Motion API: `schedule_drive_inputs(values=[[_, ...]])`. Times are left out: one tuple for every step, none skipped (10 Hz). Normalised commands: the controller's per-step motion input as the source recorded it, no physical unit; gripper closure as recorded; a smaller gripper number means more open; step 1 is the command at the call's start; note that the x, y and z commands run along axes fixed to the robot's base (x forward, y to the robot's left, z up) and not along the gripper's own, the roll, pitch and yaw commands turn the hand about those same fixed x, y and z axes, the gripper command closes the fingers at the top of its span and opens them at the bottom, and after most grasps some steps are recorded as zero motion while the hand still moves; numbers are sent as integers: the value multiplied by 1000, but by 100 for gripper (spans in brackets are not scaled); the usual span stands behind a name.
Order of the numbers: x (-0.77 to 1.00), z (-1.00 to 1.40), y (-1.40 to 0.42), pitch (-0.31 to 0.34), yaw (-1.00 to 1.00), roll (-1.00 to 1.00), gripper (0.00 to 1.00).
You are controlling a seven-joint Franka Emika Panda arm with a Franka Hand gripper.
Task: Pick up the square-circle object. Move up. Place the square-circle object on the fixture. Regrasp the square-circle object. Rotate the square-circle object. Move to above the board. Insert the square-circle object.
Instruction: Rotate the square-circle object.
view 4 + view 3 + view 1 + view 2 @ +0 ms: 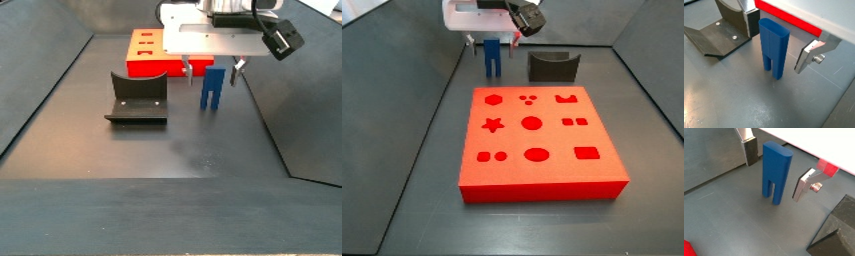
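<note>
Both wrist views show the square-circle object (774, 47) standing upright on the grey floor (744, 95) with its 2 prongs down, between the 2 silver fingers (809, 56) of the gripper (777, 37). The jaws are spread apart, with a gap on either side of the blue block, so nothing is gripped. In a wrist view the fixture (721, 35) sits just beside the block. In a side view the gripper (492, 42) hangs over the block (493, 60) at about 12 o'clock from the board (536, 140), with the fixture (552, 66) at roughly 1 o'clock. In a side view the block (211, 87) stands at 3 o'clock from the fixture (138, 97), close to the board (160, 57).
</note>
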Motion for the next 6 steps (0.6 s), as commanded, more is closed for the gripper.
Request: schedule_drive_inputs(values=[[-13, 1000, 0, 17, -4, -217, 0], [-26, 1000, 4, 36, -8, -213, 0], [-23, 956, 10, 49, -13, -207, 0], [-10, 733, 16, 58, -20, -199, 0], [-11, 552, 18, 61, -27, -193, 0], [-7, 306, 21, 65, -33, -185, 0]])
